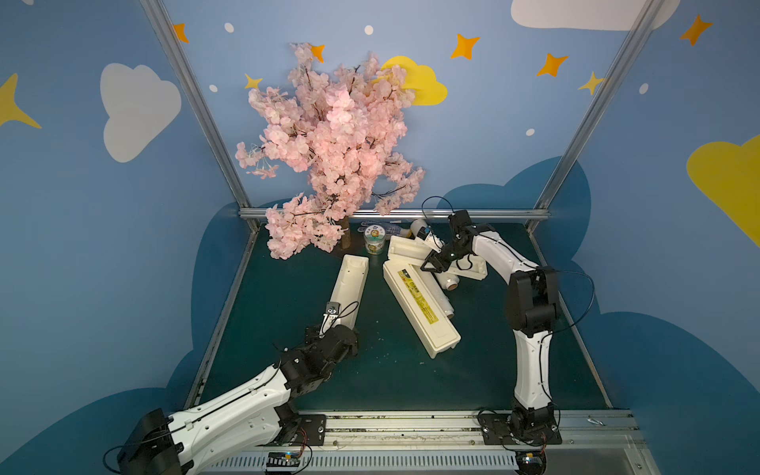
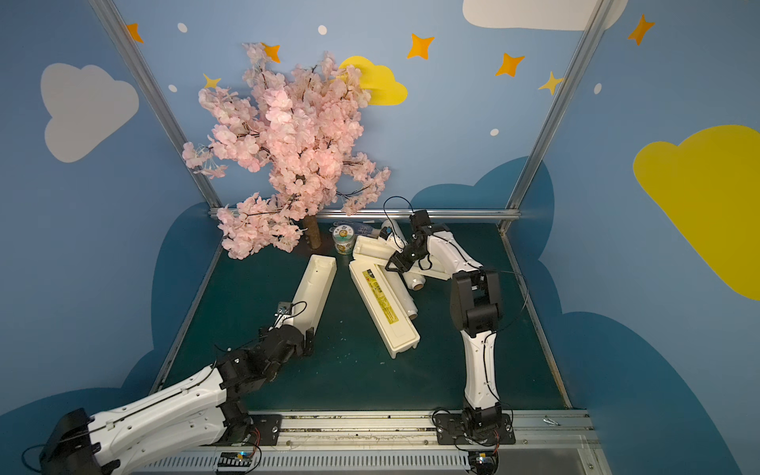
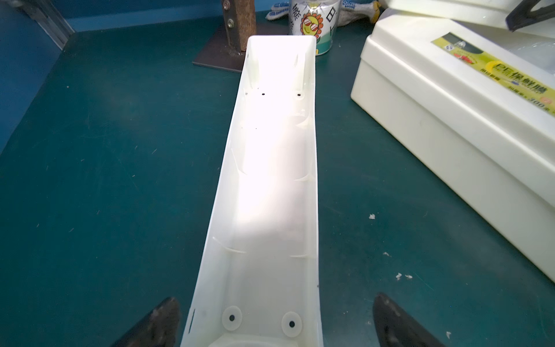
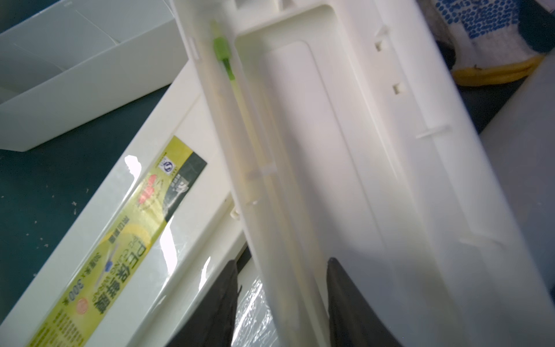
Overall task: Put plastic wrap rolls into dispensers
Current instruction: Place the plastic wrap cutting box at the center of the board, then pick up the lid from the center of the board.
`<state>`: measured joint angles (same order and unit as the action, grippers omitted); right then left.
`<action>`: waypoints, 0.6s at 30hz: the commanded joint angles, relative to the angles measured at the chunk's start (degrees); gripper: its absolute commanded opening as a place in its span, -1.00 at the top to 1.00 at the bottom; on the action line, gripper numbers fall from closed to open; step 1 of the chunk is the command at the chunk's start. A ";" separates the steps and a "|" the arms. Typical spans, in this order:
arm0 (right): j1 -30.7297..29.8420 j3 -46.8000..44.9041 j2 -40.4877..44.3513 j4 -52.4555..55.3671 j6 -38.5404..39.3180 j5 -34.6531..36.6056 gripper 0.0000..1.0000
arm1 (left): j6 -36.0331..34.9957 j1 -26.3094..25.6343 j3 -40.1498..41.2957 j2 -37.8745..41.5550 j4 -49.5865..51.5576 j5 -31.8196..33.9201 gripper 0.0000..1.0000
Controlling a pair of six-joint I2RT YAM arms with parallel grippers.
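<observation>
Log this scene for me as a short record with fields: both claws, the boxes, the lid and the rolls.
open box: empty, no roll inside
left claw: open, straddling the open box's near end
labelled box: closed, yellow label up
lid: tilted, inner side showing
right claw: around the lid's edge, grip unclear
near roll: outside, lying along the labelled box
far roll: outside, partly beneath the right claw

The green mat (image 1: 263,329) carries an artificial pink blossom tree (image 1: 329,144). A small printed jar (image 1: 374,241) stands upright just beside its trunk. A white, blue-dotted glove (image 4: 486,33) lies near that trunk.
</observation>
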<state>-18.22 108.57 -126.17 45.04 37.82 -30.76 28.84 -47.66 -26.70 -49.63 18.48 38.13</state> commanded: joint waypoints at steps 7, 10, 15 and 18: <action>-0.15 4.10 -4.00 4.98 1.01 -1.92 0.59 | -12.83 14.18 -9.21 -5.51 -8.20 -19.46 -0.99; -0.07 4.43 -3.53 4.95 0.69 -3.36 0.73 | -15.11 16.71 -11.60 -8.97 -12.11 -24.52 -0.99; 0.52 7.49 -2.64 5.92 -1.46 -7.43 0.96 | -15.40 20.58 -16.08 -15.32 -16.98 -33.76 -1.00; 1.53 10.21 -2.15 6.13 -4.64 -11.85 0.99 | -14.52 21.90 -19.94 -19.61 -17.60 -36.92 -1.00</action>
<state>-17.32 115.70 -128.66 49.06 36.32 -36.27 15.14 -26.85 -43.35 -67.07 4.19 7.97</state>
